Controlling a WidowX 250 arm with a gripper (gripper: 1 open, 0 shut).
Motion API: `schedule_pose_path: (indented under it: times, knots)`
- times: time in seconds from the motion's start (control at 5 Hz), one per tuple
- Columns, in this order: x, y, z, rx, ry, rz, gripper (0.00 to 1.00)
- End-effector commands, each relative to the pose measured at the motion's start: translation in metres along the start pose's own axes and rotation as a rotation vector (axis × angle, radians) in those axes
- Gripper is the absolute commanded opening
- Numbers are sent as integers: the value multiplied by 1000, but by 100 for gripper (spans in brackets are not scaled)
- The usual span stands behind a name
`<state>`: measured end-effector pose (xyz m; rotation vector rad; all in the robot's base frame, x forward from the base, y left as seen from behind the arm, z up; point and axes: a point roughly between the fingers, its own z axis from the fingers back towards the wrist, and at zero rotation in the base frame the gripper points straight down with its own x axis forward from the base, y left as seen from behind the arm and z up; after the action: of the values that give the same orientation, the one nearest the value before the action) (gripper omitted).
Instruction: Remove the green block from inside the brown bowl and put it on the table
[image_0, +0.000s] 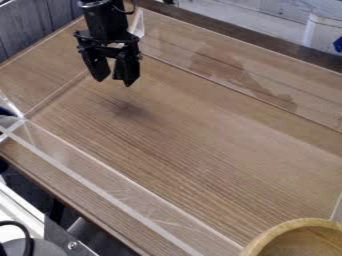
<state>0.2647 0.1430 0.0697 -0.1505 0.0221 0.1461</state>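
Gripper (110, 72): far left, above the tabletop (201, 130), jaws spread wide, empty. Brown bowl (301, 240): near right corner, well apart. Green block: we cannot find it; only a faint dark spot beneath the gripper. We judge placement probably done, unconfirmed.

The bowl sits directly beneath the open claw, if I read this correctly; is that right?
Not quite. The camera view shows the bowl at the bottom right corner, far from the open claw, which hangs over the table at the upper left.
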Motion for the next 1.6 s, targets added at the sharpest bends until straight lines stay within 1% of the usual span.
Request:
schedule_pose_path:
  times: [0.0,0.4,0.6,0.8,1.4]
  knots:
    - [9,5,19,43,-74,-2,0]
    - [14,13,-6,72,-34,-2,0]
    - [15,13,-22,86,-12,-12,0]
    - [16,13,-34,95,2,-19,0]
    - [17,9,-42,97,23,-28,0]
